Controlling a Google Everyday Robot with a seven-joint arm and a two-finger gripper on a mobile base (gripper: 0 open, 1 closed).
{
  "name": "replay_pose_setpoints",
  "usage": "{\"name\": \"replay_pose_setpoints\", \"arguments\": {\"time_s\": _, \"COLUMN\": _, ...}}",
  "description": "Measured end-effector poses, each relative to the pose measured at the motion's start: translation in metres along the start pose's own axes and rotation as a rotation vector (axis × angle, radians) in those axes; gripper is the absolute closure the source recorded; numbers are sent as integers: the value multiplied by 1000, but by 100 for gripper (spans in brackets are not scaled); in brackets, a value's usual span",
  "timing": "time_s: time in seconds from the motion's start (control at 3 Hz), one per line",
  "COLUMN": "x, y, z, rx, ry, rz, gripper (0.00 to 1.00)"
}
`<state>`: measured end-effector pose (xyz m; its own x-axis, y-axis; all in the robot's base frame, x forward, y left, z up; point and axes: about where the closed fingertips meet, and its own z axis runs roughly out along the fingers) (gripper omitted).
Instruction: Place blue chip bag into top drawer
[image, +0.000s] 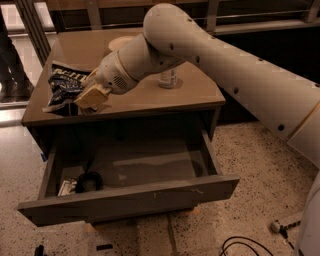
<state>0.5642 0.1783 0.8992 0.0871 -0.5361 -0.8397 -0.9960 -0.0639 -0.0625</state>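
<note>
The blue chip bag (62, 87) lies on the left part of the brown tabletop (145, 97), near its front left edge. My gripper (91, 97) reaches from the right on the big white arm, its tan fingertips right at the bag's right side and overlapping it. The top drawer (130, 200) stands pulled open below the tabletop, with its flat grey-brown front toward the camera.
A coiled black cable (89, 181) and a small white item (67, 187) lie in the drawer's left front corner. A clear cup (169, 80) and a pale plate (120, 43) stand on the tabletop behind the arm. Cables (245, 246) lie on the speckled floor.
</note>
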Motion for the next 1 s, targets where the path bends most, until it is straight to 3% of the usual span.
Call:
{"name": "replay_pose_setpoints", "arguments": {"time_s": 0.33, "x": -10, "y": 33, "z": -18, "rx": -28, "ry": 15, "rz": -18, "gripper": 100}}
{"name": "replay_pose_setpoints", "arguments": {"time_s": 0.67, "x": -13, "y": 69, "z": -37, "rx": -44, "ry": 37, "rz": 25, "gripper": 100}}
{"name": "replay_pose_setpoints", "arguments": {"time_s": 1.0, "x": -15, "y": 108, "z": -55, "rx": -46, "ry": 45, "rz": 144, "gripper": 100}}
